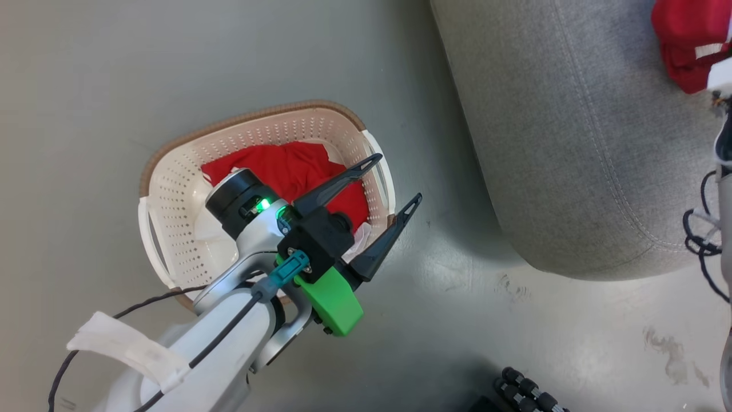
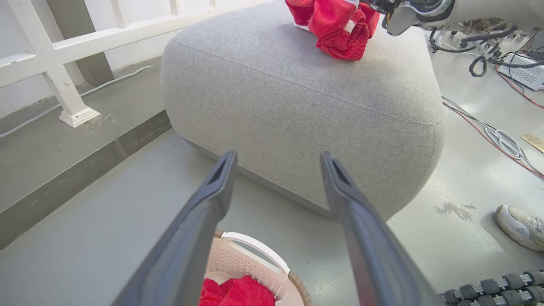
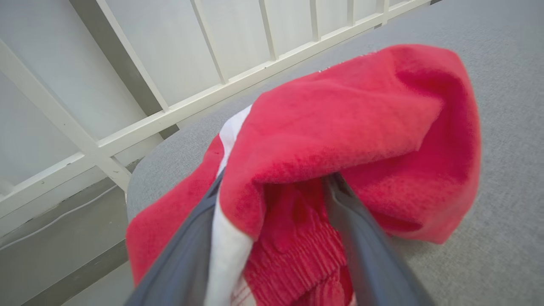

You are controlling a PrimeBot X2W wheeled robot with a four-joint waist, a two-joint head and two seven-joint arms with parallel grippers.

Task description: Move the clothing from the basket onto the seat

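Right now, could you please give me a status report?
Left gripper open over basket. Right gripper open, red garment on its fingers, atop seat. More clothing in basket. Shoe beside seat.

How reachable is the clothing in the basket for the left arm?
Probably yes: the left arm hangs over the basket, jaws open and empty; the clothing lies uncovered below, though the jaws point sideways and would need tipping down.

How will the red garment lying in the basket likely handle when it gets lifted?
Probably floppy: the red garment lies crumpled in folds inside the basket, so it should drape and dangle. Likely light for its size, being thin cloth.
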